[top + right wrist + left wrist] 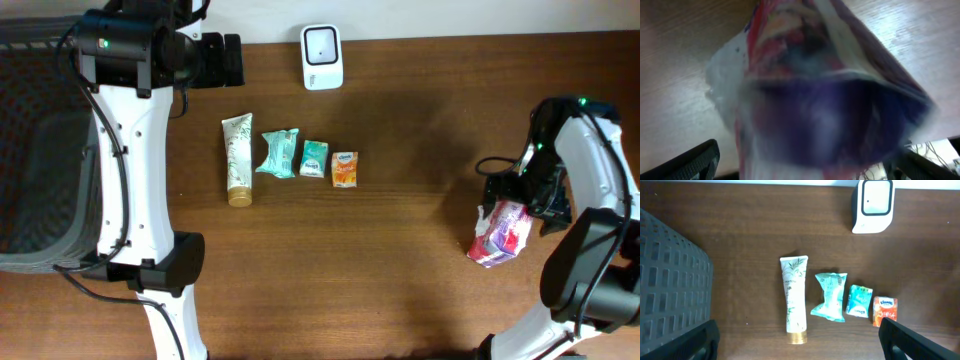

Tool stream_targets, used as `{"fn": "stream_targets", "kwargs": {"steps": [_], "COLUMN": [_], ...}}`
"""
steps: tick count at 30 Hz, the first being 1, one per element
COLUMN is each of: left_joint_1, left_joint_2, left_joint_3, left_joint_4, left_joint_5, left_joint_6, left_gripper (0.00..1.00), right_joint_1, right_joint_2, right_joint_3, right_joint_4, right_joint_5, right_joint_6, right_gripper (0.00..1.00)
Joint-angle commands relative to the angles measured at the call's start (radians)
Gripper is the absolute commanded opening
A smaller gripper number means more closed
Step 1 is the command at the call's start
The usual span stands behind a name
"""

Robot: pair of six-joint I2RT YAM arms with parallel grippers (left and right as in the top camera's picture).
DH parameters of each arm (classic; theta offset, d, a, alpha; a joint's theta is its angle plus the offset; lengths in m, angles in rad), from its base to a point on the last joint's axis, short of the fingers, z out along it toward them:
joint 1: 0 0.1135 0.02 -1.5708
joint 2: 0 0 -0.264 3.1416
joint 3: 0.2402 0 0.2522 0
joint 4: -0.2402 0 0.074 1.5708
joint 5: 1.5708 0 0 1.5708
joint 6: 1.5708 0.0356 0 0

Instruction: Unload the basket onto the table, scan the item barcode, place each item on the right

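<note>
Right claw (520, 192): fingers spread wide, released. The crinkled red, white and purple plastic packet (500, 232) lies on the brown wooden table (420, 270) directly beneath, between the fingers, and is blurred in the wrist view. Left claw (232, 60): fingers spread wide, holding nothing. Beyond its fingers lies a row on the table: a cream plastic tube with a gold cap (795, 299), a teal crumpled pouch (830, 302), a small teal-and-white sachet (859, 301) and an orange-and-white tissue pack (885, 311). Farther off stands the white box-shaped scanner with a dark window (873, 204). The dark mesh basket (667, 285) sits to the other side.
</note>
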Motion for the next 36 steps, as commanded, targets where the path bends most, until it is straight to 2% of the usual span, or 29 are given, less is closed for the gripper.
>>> {"fn": "stream_targets", "kwargs": {"steps": [1, 2, 3, 4, 5, 9, 14, 16, 19, 21, 23, 24, 25, 27, 28, 30, 32, 35, 36], "left_joint_1": [0.005, 0.005, 0.005, 0.005, 0.005, 0.005, 0.005, 0.005, 0.005, 0.005, 0.005, 0.005, 0.005, 0.005, 0.005, 0.005, 0.005, 0.005, 0.005], "left_joint_2": [-0.004, -0.004, -0.004, -0.004, -0.004, -0.004, -0.004, -0.004, -0.004, -0.004, -0.004, -0.004, -0.004, -0.004, -0.004, -0.004, -0.004, -0.004, -0.004], "left_joint_3": [0.0, 0.0, 0.0, 0.0, 0.0, 0.0, 0.0, 0.0, 0.0, 0.0, 0.0, 0.0, 0.0, 0.0, 0.0, 0.0, 0.0, 0.0, 0.0], "left_joint_4": [-0.001, -0.001, -0.001, 0.0, -0.001, -0.001, -0.001, -0.001, 0.0, 0.0, -0.001, -0.001, -0.001, -0.001, -0.001, -0.001, -0.001, -0.001, -0.001], "left_joint_5": [0.0, -0.001, -0.001, 0.0, -0.001, -0.001, -0.001, -0.001, 0.0, -0.001, -0.001, 0.0, -0.001, 0.0, 0.0, -0.001, -0.001, -0.001, -0.001], "left_joint_6": [0.005, 0.005, 0.005, 0.005, 0.005, 0.005, 0.005, 0.005, 0.005, 0.005, 0.005, 0.005, 0.005, 0.005, 0.005, 0.005, 0.005, 0.005, 0.005], "left_gripper": [0.99, 0.99, 0.99, 0.99, 0.99, 0.99, 0.99, 0.99, 0.99, 0.99, 0.99, 0.99, 0.99, 0.99, 0.99, 0.99, 0.99, 0.99, 0.99], "right_joint_1": [-0.001, -0.001, -0.001, -0.001, -0.001, -0.001, 0.0, 0.0, 0.019, 0.041, 0.075, 0.099, 0.142, 0.221, 0.273, 0.34, 0.415, 0.423, 0.413], "right_joint_2": [-0.004, -0.004, -0.004, -0.004, -0.004, -0.004, -0.004, -0.003, 0.026, 0.051, 0.068, 0.077, 0.089, 0.116, 0.132, 0.138, 0.138, 0.138, 0.138], "right_joint_3": [-0.042, -0.046, -0.046, -0.046, -0.046, -0.003, 0.21, 0.227, 0.227, 0.227, 0.226, 0.226, 0.226, 0.226, 0.226, 0.226, 0.237, 0.299, 0.314], "right_joint_4": [0.07, 0.092, 0.12, 0.146, 0.173, 0.245, 0.294, 0.333, 0.272, 0.221, 0.222, 0.232, 0.257, 0.313, 0.356, 0.409, 0.459, 0.406, 0.388], "right_joint_5": [-0.046, -0.053, -0.069, -0.099, -0.15, -0.298, -0.325, -0.253, -0.056, 0.061, 0.079, 0.079, 0.068, 0.01, -0.053, -0.128, -0.196, -0.196, -0.196], "right_joint_6": [0.003, 0.003, 0.003, 0.003, 0.003, 0.003, 0.003, 0.003, 0.007, 0.063, 0.064, 0.064, 0.064, 0.064, 0.065, 0.071, 0.084, 0.083, 0.083], "right_gripper": [0.73, 0.56, 0.31, 0.2, 0.04, 0.04, 0.04, 0.04, 0.04, 0.04, 0.04, 0.07, 0.22, 0.34, 0.35, 0.44, 0.48, 0.65, 0.65]}}
